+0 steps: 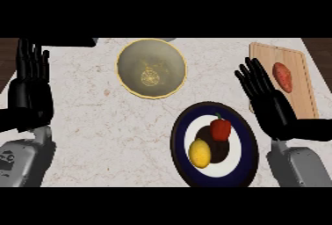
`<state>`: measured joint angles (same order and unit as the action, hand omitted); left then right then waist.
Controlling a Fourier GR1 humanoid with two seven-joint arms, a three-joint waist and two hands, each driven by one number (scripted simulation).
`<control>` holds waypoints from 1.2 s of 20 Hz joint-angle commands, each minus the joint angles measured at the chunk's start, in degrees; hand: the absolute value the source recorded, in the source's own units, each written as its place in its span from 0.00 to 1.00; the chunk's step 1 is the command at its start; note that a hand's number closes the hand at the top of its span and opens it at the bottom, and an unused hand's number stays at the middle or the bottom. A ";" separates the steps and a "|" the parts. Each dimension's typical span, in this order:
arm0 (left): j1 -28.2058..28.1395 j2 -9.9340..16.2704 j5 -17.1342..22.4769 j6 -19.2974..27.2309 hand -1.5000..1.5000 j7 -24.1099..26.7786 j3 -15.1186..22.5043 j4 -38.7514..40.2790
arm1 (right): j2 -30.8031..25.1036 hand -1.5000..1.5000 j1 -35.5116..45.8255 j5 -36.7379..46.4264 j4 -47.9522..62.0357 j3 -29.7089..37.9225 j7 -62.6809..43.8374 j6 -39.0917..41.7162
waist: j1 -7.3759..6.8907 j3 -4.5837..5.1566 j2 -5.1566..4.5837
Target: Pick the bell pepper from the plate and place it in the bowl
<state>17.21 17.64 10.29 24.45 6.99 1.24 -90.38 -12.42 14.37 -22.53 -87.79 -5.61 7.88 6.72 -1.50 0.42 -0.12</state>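
Two black hands are seen over the counter (pixel 97 123), one at each side. The left hand (pixel 29 85) is held up near the left edge, with its fingers straight and a little apart, and nothing is held in it. The right hand (pixel 269 103) is held just beside the right rim of the plate (pixel 245 145). Its fingers are straight too, spread out and pointed up and a little to the left. Nothing is held in it, and the bell pepper is not touched by it. Grey forearms are seen coming in from the bottom corners.

The red bell pepper (pixel 221 128) is found on the plate, in the upper part of the white middle. A yellow lemon (pixel 200 153) is laid near it, lower and to the left. The bowl (pixel 152 67) is set well above the plate, near the top of the counter. A wooden board (pixel 301 83) is seen at the right, partly hidden behind the right hand, and a reddish potato (pixel 282 77) is laid on it.
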 commanded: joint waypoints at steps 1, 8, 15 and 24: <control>-2.60 1.89 0.49 -3.02 0.50 -0.24 -2.24 1.16 | -1.44 1.00 -0.88 4.44 -2.29 -0.29 0.18 -0.72 | 1.46 -0.41 0.16; -7.55 6.05 -1.98 -4.74 0.50 -7.53 1.73 4.75 | -25.10 0.00 -2.21 33.01 1.87 0.40 -11.63 -10.32 | 5.68 1.65 -0.44; -11.11 8.89 -0.35 -8.73 0.50 -11.32 1.96 3.31 | -14.34 0.00 -17.64 51.62 -12.10 -7.59 -23.03 -32.21 | 4.81 -0.09 1.44; -8.54 7.69 -0.16 -10.20 0.50 -13.16 1.46 2.74 | -9.07 0.00 -19.35 76.08 -33.96 -15.66 -55.70 -23.49 | 1.82 -0.30 0.24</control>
<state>7.05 25.90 10.31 14.74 -4.80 2.66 -87.32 -23.96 -7.84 44.67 -115.46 -18.98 -35.45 -21.95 1.58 0.23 0.50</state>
